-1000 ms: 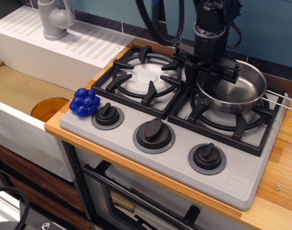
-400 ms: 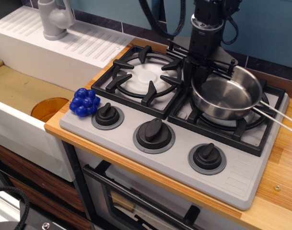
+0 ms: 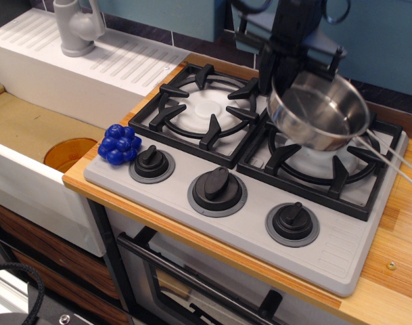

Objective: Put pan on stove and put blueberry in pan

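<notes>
The shiny steel pan (image 3: 318, 112) hangs tilted above the right burner grate (image 3: 321, 166) of the grey stove (image 3: 192, 220), its wire handle (image 3: 394, 157) pointing down to the right. My gripper (image 3: 281, 76) is shut on the pan's far left rim, with the fingertips partly hidden behind the pan and blurred. The blueberry (image 3: 120, 143) lies on the stove's front left corner beside the left knob (image 3: 151, 163), far from the gripper.
The left burner grate (image 3: 204, 112) is bare. A white sink with a drainboard (image 3: 90, 64) and grey tap (image 3: 77, 27) stands to the left, with an orange bowl in it. A wooden counter (image 3: 395, 271) lies to the right.
The pan has lifted off the right grate and tilted, rim up on the gripper's side. The arm has risen and shifted slightly back. The blueberry has not moved.
</notes>
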Robot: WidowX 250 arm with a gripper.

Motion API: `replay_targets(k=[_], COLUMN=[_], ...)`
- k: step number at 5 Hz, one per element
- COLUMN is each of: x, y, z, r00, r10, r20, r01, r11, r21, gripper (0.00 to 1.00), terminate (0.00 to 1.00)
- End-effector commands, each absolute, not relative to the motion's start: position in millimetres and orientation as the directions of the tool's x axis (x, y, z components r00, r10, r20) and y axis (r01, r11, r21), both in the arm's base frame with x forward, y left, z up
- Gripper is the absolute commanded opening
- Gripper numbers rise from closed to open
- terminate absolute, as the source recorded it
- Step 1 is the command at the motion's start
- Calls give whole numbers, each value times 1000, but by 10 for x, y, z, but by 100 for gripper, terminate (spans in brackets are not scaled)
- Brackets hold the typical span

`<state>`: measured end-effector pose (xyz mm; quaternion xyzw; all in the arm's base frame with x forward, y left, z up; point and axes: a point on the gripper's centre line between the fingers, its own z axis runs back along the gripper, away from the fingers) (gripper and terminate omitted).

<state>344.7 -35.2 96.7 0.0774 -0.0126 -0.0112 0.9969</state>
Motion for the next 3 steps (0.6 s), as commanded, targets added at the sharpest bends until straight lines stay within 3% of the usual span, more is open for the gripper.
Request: replay_targets(k=[1, 3], x=[3535, 3630], y=[-152, 274], z=[1516, 1628], r00=[994, 988], r10=[-72, -142], r20=[85, 67], r01=[56, 127], r11=[983, 973], r21=[177, 192], gripper=[0, 0], terminate=[0, 0])
